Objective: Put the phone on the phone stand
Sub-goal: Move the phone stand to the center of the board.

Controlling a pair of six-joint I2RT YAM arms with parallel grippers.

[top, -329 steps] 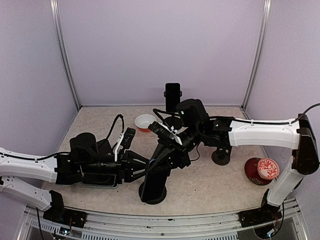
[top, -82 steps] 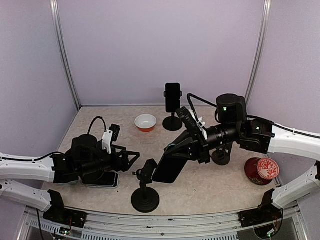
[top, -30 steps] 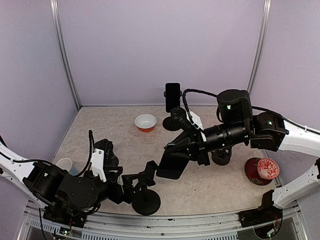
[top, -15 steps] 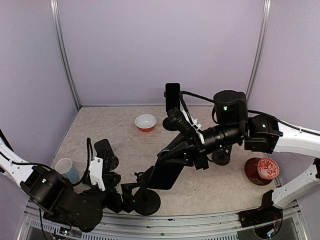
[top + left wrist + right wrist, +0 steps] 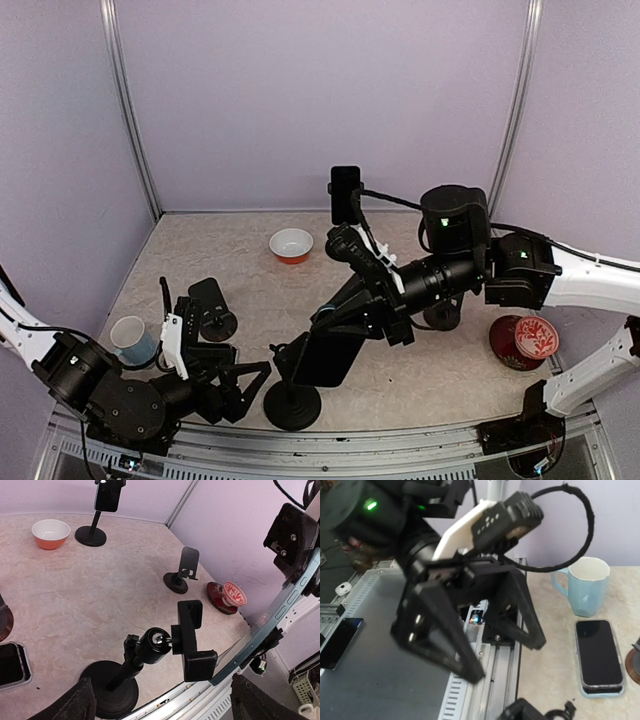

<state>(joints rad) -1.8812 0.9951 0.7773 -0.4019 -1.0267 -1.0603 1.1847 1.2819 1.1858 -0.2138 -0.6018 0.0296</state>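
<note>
As the right pincer (image 5: 350, 318) grips the phone (image 5: 322, 358), tilted close beside the phone stand (image 5: 291, 405) top, square it up before lowering. The left pincer (image 5: 250, 392) gapes beside the stand's base.

The right arm (image 5: 585, 278) is wearing long white shells, and black round joints are sitting between them. A small green light (image 5: 447, 213) is glowing on its biggest black housing. A thin black cable (image 5: 395, 199) is running above this arm toward a white plate (image 5: 384, 262) near the wrist. The left arm (image 5: 78, 368) is showing mostly black round housings, with one white shell at the left edge. A white bracket (image 5: 485, 522) with small holes is sitting on its wrist, and a black cable loop (image 5: 566, 487) is rising beside it. The left gripper (image 5: 250, 392) is showing black triangular fingers (image 5: 70, 707).
</note>
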